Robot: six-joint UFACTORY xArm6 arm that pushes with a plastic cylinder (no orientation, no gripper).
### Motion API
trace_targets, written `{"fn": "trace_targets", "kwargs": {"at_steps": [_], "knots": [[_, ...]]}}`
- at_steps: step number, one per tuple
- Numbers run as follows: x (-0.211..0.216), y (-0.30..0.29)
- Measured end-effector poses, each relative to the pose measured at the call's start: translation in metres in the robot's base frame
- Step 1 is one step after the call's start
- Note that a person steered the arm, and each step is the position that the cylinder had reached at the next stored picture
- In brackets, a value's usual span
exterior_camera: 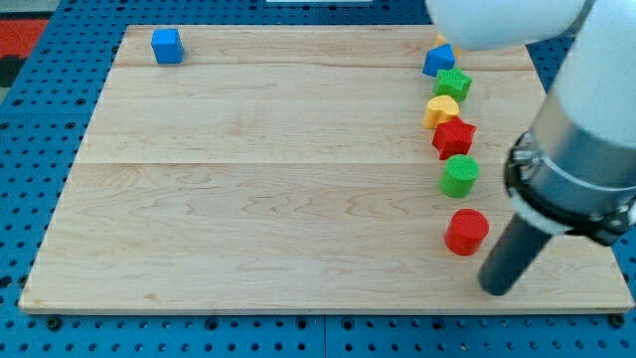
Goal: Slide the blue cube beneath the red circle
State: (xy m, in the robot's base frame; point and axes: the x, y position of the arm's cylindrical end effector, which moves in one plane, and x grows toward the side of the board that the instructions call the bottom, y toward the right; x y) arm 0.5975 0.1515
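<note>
Jaws: none fitted; the arm ends in a straight dark rod, so nothing is gripped. My tip (496,289) rests on the wooden board (258,199) near its lower right corner, just right of and slightly below the red circle (465,232), apart from it. The rod leans up and to the right into a grey collar and a white arm body that fills the view's upper right.

The blue cube (167,46) sits alone at the board's upper left corner, well apart from the tip and from all other blocks.

A column of blocks runs down the right side. From the top: a blue block (438,61) with a yellow piece partly hidden behind it, a green star (453,84), a yellow block (440,109) with a rounded top, a red star (454,136), a green cylinder (459,176), then the red circle.

Board surface: pale planks with visible grain. Under it lies a blue perforated base (40,149).
</note>
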Motion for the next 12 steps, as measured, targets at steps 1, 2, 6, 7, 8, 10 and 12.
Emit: {"fn": "trace_targets", "kwargs": {"at_steps": [1, 2, 6, 7, 8, 10, 12], "knots": [[-0.029, -0.019], [-0.041, -0.007], [-0.306, -0.118], [-0.401, -0.165], [-0.406, -0.176], [-0.406, -0.193], [-0.405, -0.304]]}}
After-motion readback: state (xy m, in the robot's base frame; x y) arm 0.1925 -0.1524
